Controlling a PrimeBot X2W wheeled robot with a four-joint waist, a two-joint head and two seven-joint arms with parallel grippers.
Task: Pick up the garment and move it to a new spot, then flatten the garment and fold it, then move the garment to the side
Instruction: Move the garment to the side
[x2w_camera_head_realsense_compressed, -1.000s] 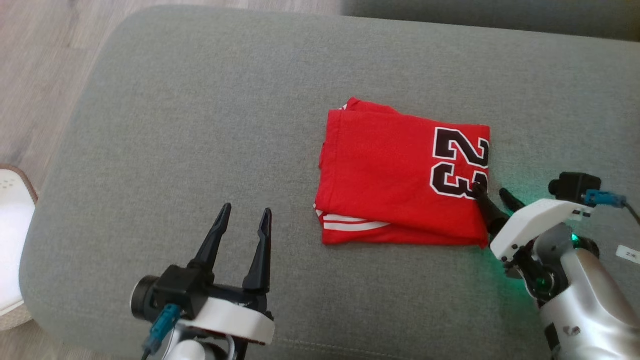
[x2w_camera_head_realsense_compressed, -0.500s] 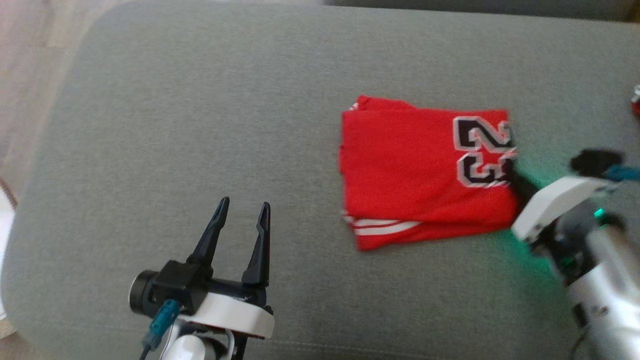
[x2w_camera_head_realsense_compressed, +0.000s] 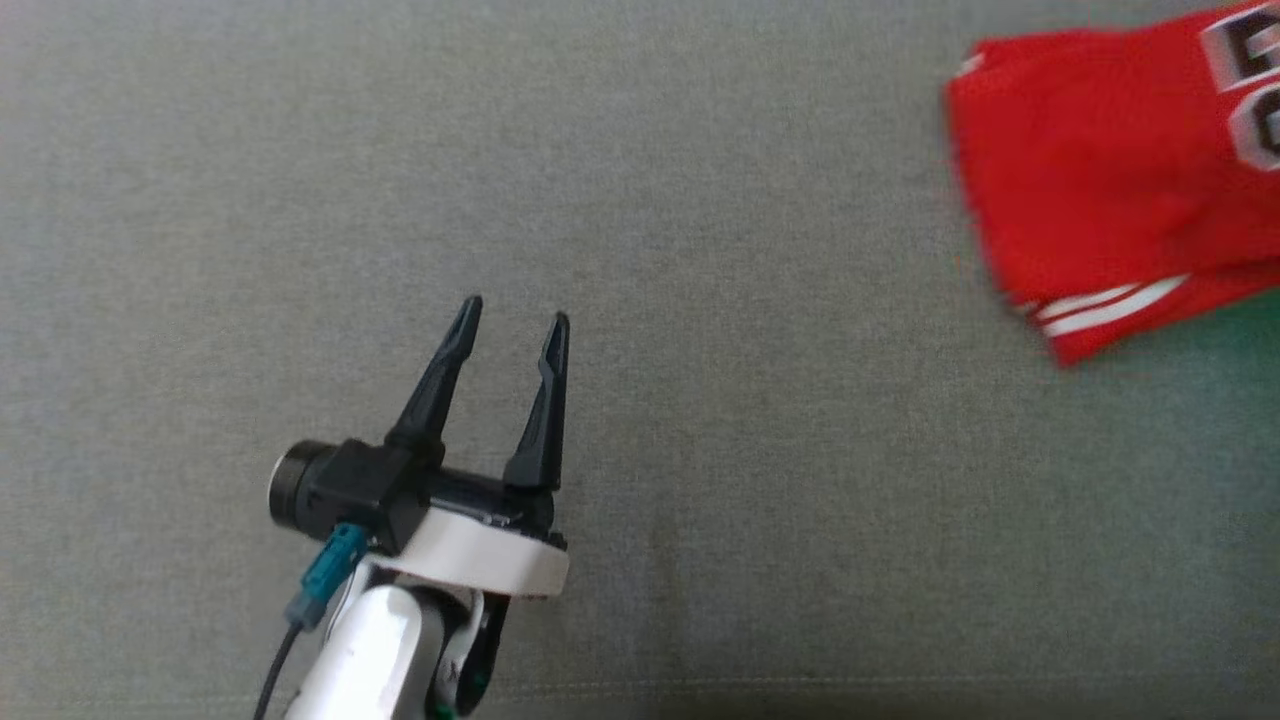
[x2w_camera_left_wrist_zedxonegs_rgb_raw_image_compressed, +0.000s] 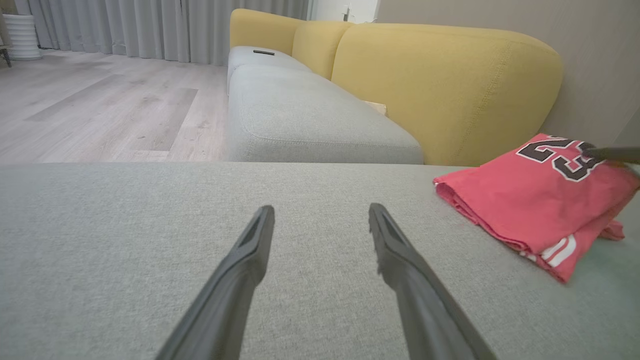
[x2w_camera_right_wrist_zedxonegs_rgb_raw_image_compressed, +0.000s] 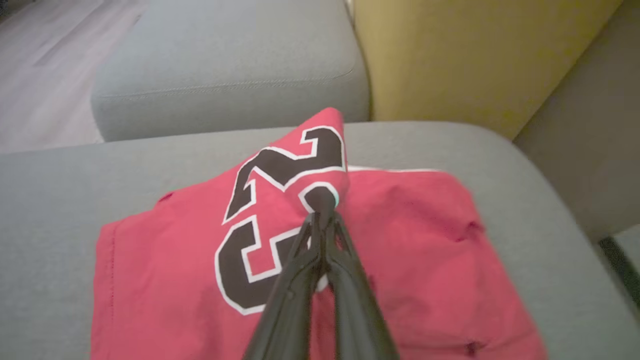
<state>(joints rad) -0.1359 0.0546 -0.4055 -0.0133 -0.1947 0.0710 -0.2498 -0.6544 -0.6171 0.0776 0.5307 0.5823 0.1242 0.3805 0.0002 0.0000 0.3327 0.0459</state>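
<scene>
A broad grey fabric seat cushion (x2w_camera_head_realsense_compressed: 640, 200) carries everything; beyond it I see a second grey seat (x2w_camera_left_wrist_zedxonegs_rgb_raw_image_compressed: 300, 115), mustard-yellow sofa backrests (x2w_camera_left_wrist_zedxonegs_rgb_raw_image_compressed: 440, 85), a pale wood-plank floor (x2w_camera_left_wrist_zedxonegs_rgb_raw_image_compressed: 100, 110) and grey curtains (x2w_camera_left_wrist_zedxonegs_rgb_raw_image_compressed: 125, 25). Bare cushion lies between my left end effector (x2w_camera_head_realsense_compressed: 515, 310) and the folded red jersey garment (x2w_camera_head_realsense_compressed: 1090, 190). The garment bears a black, white-edged "23" (x2w_camera_right_wrist_zedxonegs_rgb_raw_image_compressed: 280, 200) and two white stripes (x2w_camera_left_wrist_zedxonegs_rgb_raw_image_compressed: 557, 250) near its hem. It lies on the cushion, well off to the right of my left end effector, whose fingers (x2w_camera_head_realsense_compressed: 440, 375) are spread and empty. My right end effector (x2w_camera_right_wrist_zedxonegs_rgb_raw_image_compressed: 322, 212) is pressed together, pinching a raised fold of the garment right at the number
</scene>
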